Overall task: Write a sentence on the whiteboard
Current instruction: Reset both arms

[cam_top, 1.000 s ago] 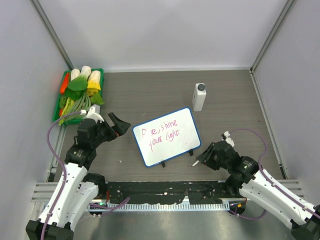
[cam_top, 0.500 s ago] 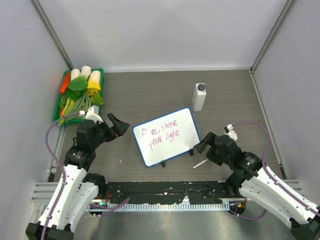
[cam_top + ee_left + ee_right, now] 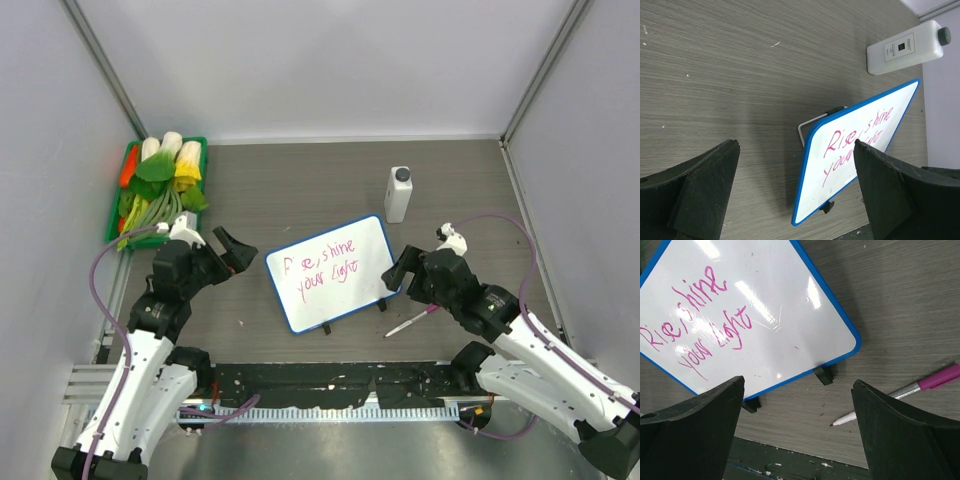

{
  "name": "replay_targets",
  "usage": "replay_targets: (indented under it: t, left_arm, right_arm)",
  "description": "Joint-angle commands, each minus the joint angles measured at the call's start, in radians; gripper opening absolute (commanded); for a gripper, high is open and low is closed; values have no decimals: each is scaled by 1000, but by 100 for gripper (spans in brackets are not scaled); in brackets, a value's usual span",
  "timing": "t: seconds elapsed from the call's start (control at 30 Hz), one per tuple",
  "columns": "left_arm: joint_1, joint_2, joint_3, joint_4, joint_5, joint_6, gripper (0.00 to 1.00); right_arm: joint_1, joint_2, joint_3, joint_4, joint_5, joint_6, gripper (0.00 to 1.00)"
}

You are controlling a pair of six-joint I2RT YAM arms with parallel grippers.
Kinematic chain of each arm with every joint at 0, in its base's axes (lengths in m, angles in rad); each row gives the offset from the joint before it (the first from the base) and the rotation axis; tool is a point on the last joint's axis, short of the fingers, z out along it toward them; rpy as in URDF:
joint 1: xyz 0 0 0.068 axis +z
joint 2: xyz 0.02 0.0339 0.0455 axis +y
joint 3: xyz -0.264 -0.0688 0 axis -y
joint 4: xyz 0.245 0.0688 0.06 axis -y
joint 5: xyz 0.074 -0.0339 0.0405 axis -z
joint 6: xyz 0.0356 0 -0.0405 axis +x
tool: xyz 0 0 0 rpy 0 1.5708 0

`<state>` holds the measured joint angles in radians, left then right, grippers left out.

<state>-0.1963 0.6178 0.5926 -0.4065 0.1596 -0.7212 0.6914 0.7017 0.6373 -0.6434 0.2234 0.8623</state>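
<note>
The whiteboard (image 3: 333, 273), white with a blue rim and black clip feet, rests tilted on the table. The sentence (image 3: 320, 265) is on it in pink, in two lines. An uncapped pink marker (image 3: 412, 321) lies on the table just off the board's near right corner. My right gripper (image 3: 400, 272) hovers open above that corner, holding nothing. In the right wrist view the whiteboard (image 3: 755, 300), the sentence (image 3: 695, 330) and the marker (image 3: 905, 392) show below the right gripper (image 3: 797, 382). My left gripper (image 3: 236, 252) stands open to the left of the board. Its wrist view shows the whiteboard (image 3: 850, 165) and the sentence (image 3: 855, 137) beyond the left gripper (image 3: 796, 145).
A white bottle with a grey cap (image 3: 398, 193) stands behind the board and shows as the bottle (image 3: 905, 47) in the left wrist view. A green tray of vegetables (image 3: 128, 160) sits at the back left. A dark rail (image 3: 330, 385) runs along the near edge.
My right gripper has opened and let go of the marker, which now lies on the table. The right arm has lifted and moved back toward the board's right corner. The left arm has stayed still.
</note>
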Motion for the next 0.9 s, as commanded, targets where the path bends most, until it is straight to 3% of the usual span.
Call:
replay_targets:
  t: [0.0,0.07,0.47,0.73,0.87]
  left_arm:
    - [3,3,38,-3,-15,20,100]
    - [3,11,35,0,-14,16,100]
    - [3,83,79,-48,-34,31,100]
    - [3,122,96,-71,-97,40,100]
    - [3,163,114,-80,-112,45,100]
  right_arm:
    - [-3,7,39,80,56,-88,94]
    - [-3,15,35,120,51,-103,99]
    - [-21,142,42,369,-36,-193,100]
    - [-59,147,39,500,-2,-216,99]
    - [-88,162,62,510,91,-223,99]
